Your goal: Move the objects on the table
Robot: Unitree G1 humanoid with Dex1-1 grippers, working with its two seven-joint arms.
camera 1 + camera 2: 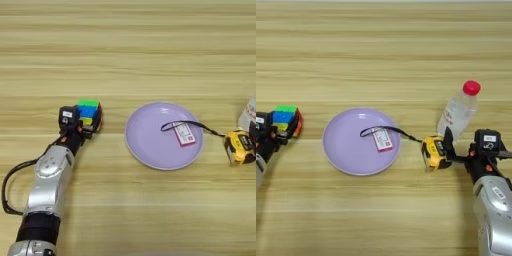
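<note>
Pale wooden table (150,45), lilac plate (346,150) at centre.
Left gripper (85,125) pinches the multicoloured puzzle cube (89,112); right gripper (456,147), spread, sits beside the red-capped clear bottle (458,111) and yellow tape measure (435,151).

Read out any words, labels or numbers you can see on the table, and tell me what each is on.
None can be read.
Tag on the lilac plate: red and white print, too blurred.
Yellow tape measure: no legible marking.
Bottle: no readable label.
White stickers on both claws: blurred.
</note>
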